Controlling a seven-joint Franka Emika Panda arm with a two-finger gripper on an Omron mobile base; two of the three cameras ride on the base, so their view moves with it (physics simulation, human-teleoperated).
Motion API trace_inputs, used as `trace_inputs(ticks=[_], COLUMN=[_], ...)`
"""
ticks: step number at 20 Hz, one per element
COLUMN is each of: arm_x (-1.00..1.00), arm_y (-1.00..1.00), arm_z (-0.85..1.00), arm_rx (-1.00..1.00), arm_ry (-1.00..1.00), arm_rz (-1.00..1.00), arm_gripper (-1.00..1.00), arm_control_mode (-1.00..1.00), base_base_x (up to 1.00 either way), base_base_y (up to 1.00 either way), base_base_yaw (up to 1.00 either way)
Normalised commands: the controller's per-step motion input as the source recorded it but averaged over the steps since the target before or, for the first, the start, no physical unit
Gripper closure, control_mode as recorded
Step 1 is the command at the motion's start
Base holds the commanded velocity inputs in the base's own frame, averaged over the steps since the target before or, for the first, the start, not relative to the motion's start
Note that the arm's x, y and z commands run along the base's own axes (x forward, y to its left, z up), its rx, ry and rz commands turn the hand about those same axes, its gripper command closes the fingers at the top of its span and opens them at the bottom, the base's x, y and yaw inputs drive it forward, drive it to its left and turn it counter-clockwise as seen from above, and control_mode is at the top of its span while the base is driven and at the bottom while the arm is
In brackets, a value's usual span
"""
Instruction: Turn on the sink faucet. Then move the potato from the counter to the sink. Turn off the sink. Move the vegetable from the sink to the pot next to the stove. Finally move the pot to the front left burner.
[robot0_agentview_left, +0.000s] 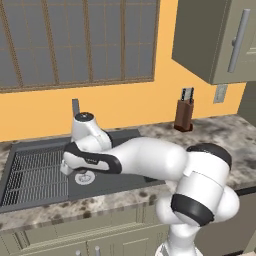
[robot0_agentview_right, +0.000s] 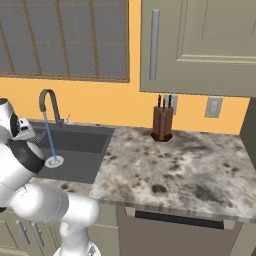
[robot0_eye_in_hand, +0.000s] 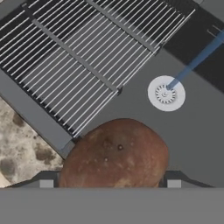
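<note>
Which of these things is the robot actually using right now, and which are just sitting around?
In use:
potato, between the fingers of the gripper
sink
faucet, running
drain

Just sitting around:
knife block
drying rack
wall outlet
upper cabinet

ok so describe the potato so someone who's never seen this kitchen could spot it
Find the dark sink set in the speckled counter, with a wire rack on one side. The potato is over the basin floor between the gripper fingertips, the one rough, reddish-brown lump, unlike the flat white drain.
</note>
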Motion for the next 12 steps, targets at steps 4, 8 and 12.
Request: trace_inputs(ticks=[4, 8, 12], arm_x=[0.01, 0.15, 0.35], arm_y=[-0.51, -0.55, -0.5], arm_z=[0.01, 0.0, -0.06], arm_rx=[0.0, 0.0, 0.0], arm_ry=[0.0, 0.0, 0.0], arm_rz=[-0.03, -0.04, -0.01], arm_gripper=[1.0, 1.0, 1.0], arm_control_mode=[-1.0, -1.0, -1.0], base_base_x=[0.0, 0.0, 0.0], base_base_y=[0.0, 0.0, 0.0], base_base_yaw=[0.0, 0.0, 0.0])
